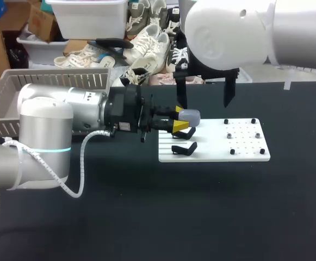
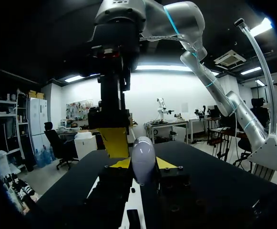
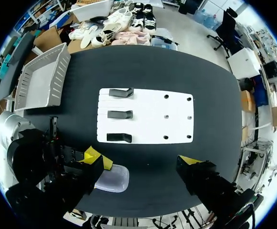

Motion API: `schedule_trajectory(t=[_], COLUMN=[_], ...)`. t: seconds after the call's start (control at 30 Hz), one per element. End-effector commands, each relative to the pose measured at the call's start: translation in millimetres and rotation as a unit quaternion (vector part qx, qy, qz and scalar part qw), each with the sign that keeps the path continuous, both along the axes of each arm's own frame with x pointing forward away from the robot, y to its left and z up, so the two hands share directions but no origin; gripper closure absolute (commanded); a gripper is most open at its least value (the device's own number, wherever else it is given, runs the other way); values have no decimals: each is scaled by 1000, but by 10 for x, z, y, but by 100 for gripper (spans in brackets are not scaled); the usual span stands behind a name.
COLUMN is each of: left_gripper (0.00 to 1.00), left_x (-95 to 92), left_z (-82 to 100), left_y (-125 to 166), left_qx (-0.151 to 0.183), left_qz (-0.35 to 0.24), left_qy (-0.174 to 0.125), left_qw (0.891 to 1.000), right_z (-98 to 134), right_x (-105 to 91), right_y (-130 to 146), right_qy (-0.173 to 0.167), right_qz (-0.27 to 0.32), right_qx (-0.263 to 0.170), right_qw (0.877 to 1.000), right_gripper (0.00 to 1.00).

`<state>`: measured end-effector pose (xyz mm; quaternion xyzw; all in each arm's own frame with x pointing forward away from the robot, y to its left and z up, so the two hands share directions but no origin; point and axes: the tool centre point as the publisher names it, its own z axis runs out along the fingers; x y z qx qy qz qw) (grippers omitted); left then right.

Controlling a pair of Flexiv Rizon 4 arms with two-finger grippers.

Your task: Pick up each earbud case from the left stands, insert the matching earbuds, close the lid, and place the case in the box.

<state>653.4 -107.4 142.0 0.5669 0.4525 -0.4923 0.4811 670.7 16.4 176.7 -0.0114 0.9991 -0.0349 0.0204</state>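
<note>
My left gripper (image 1: 180,119) is shut on a pale lavender earbud case (image 1: 190,116), held above the white board (image 1: 245,157) near its far stand. In the left wrist view the case (image 2: 143,160) stands upright between my left gripper's (image 2: 143,166) yellow tips. My right gripper (image 1: 206,100) hangs open behind the case and off to its right, the left finger nearest to it. From above, the case (image 3: 112,180) shows near the right gripper (image 3: 142,158). All three black stands (image 3: 119,114) on the board (image 3: 148,126) are bare.
A grey slatted box (image 1: 16,87) sits at the table's far left, also seen as the box (image 3: 43,78) beside the board. Several small dark and grey knobs (image 1: 229,135) dot the board's right half. Black tabletop surrounds the board.
</note>
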Motion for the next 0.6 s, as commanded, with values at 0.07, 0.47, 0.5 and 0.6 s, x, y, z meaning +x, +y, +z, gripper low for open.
schedule_trajectory(t=[0.07,0.47,0.5,0.6], left_gripper=[100,100,100,100], left_x=[-7,-7,-7,-7], left_z=[-1,-1,-1,-1], left_y=[0,0,0,0], left_qx=[-1,-1,-1,-1], left_qz=[2,2,2,2], left_qy=[-1,-1,-1,-1], left_qw=[1000,1000,1000,1000], right_z=[85,777,788,782], right_x=[-113,-403,-417,-467], right_y=[-57,-205,-213,-275], right_qy=[-23,-99,-98,-90], right_qz=[-11,127,141,175], right_qx=[2,65,72,72], right_qw=[1000,985,983,978], right_gripper=[0,0,0,0])
